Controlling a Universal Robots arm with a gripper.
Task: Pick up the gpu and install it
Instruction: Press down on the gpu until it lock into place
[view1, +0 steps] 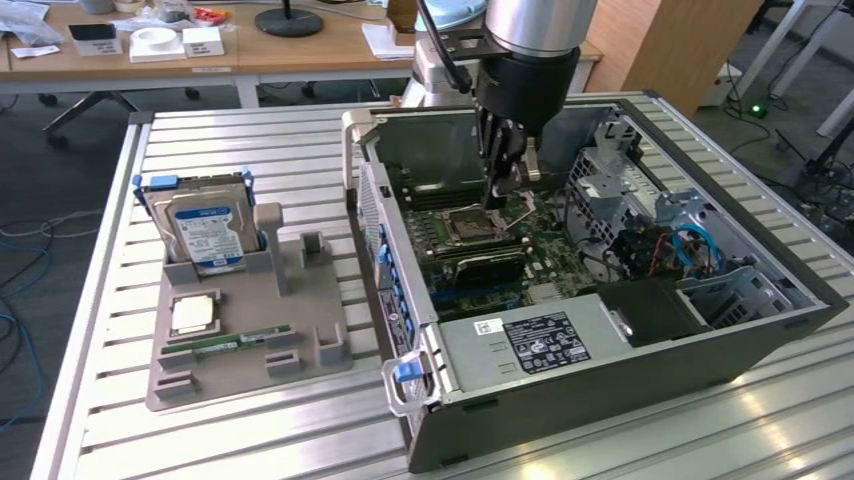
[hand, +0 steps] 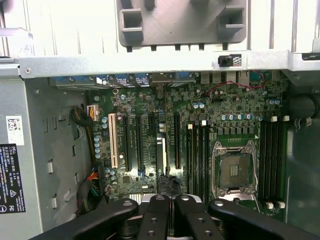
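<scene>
You see the gpu as a dark card in its slot on the motherboard, below the empty gripper; the computer case sits on a slatted metal table, office desks behind.

One open computer case, one grey holder tray, one hard drive, one memory stick.

Open computer case on the slatted table, parts holder beside it.
The holder lies to the exterior view's left of the case, with a hard drive standing upright at its far end; the gripper hangs inside the case over the motherboard.
</scene>
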